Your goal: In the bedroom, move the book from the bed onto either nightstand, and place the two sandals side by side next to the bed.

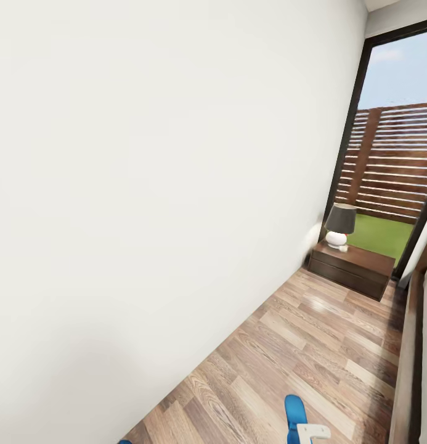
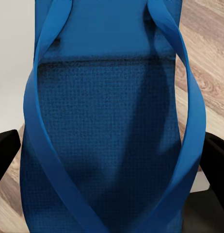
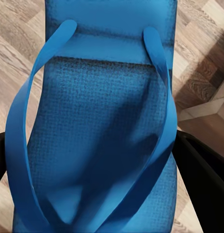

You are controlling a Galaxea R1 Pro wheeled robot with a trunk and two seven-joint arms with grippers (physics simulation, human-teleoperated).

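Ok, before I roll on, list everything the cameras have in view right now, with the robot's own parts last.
Sandals: two, bright blue; one between the left end effector's fingers, one between the right's.
Nightstand: one, dark brown, by the window at the far end of the floor.
Lamp: one, white base with dark shade, on the nightstand.
Bed: one, dark frame with light-grey mattress, along the head view's right edge.
Window: one, black-framed, brown fence and grass outside.
Wall: white, on the left.
Floor: wood plank.
Left end effector: black fingers on both sides of a sandal.
Right end effector: black fingers on both sides of a sandal.
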